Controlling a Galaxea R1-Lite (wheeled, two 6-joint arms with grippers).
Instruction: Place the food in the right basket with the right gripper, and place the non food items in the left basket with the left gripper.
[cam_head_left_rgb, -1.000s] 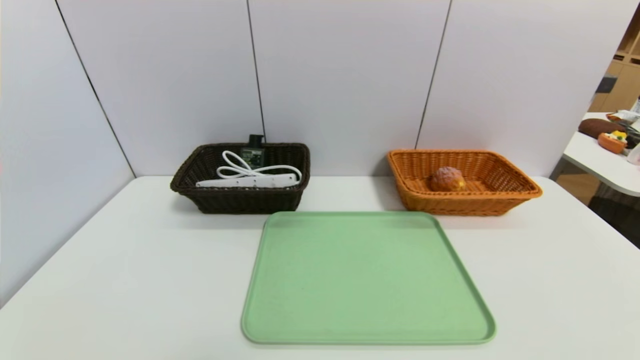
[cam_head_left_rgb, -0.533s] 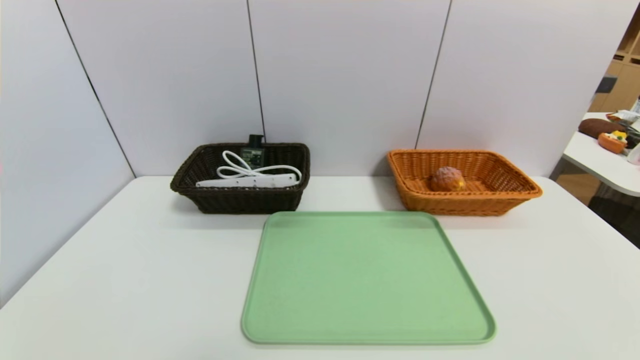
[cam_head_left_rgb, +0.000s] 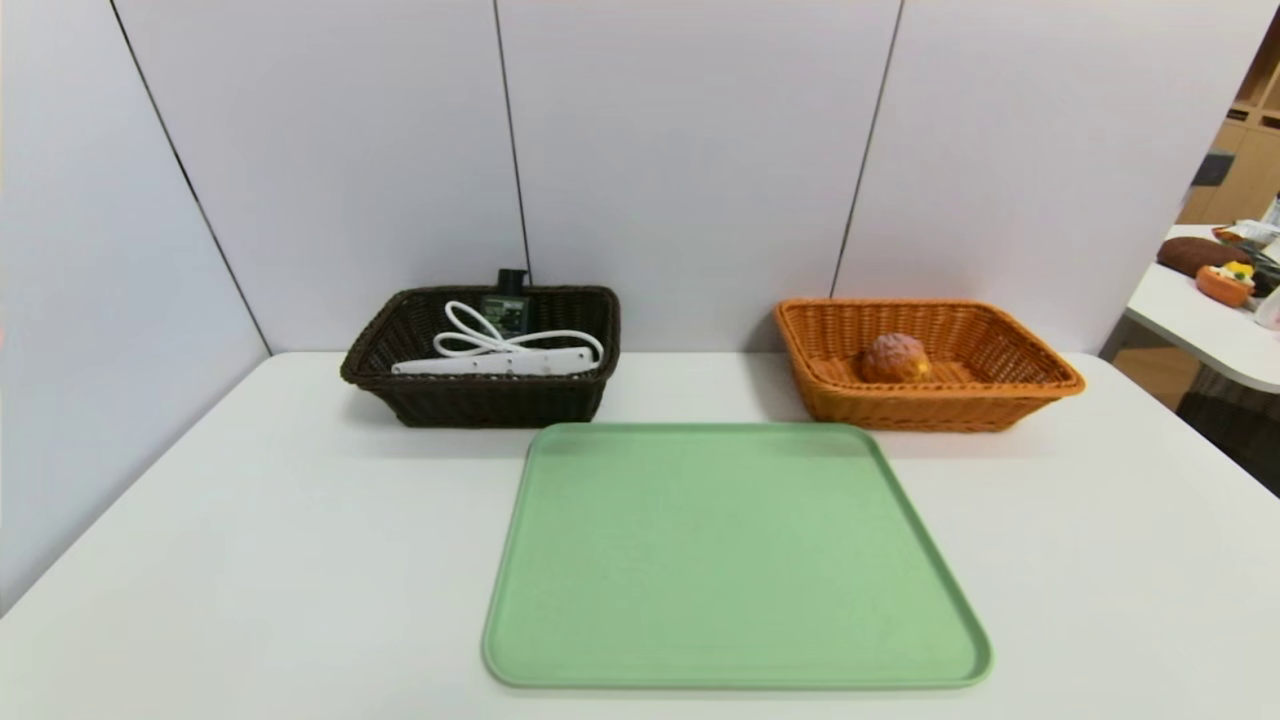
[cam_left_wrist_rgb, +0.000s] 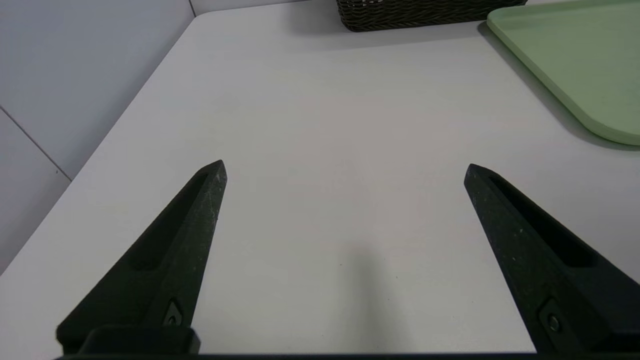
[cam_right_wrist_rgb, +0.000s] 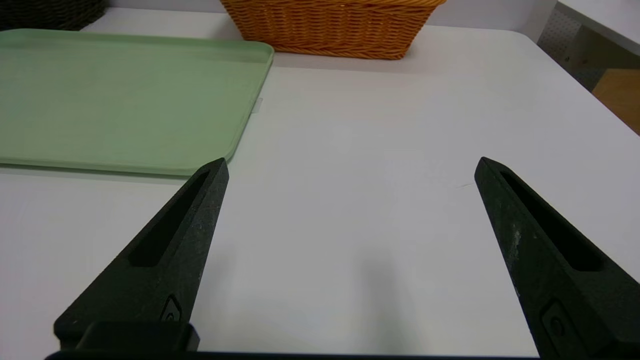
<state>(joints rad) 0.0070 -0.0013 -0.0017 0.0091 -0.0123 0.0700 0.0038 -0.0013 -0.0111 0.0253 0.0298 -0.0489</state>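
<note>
The round bun with a cracked pinkish-brown crust and a yellow-orange line round its middle (cam_head_left_rgb: 895, 358) is sitting inside the bright orange woven wicker basket with flaring sides (cam_head_left_rgb: 1040, 385), toward that basket's left half. The long white power strip with its looped white cord (cam_head_left_rgb: 495, 362) is lying across the dark brown, nearly black woven wicker basket (cam_head_left_rgb: 480, 400), and the squarish black pump bottle with a label (cam_head_left_rgb: 505, 305) is standing against that basket's back wall, just behind the cord. Nothing in the head view is differing from a second ago: bun, strip, bottle and both baskets are lying exactly as before. The flat pale green rectangular tray (cam_head_left_rgb: 735, 560) is resting on the white table (cam_head_left_rgb: 250, 520) in front of the two baskets, nothing on it. The black left gripper (cam_left_wrist_rgb: 345, 167) is hanging over bare table beside the tray, its pointed fingers spread wide and holding nothing. The black right gripper (cam_right_wrist_rgb: 352, 165) is hanging likewise on the tray's other side, fingers spread wide, empty.
</note>
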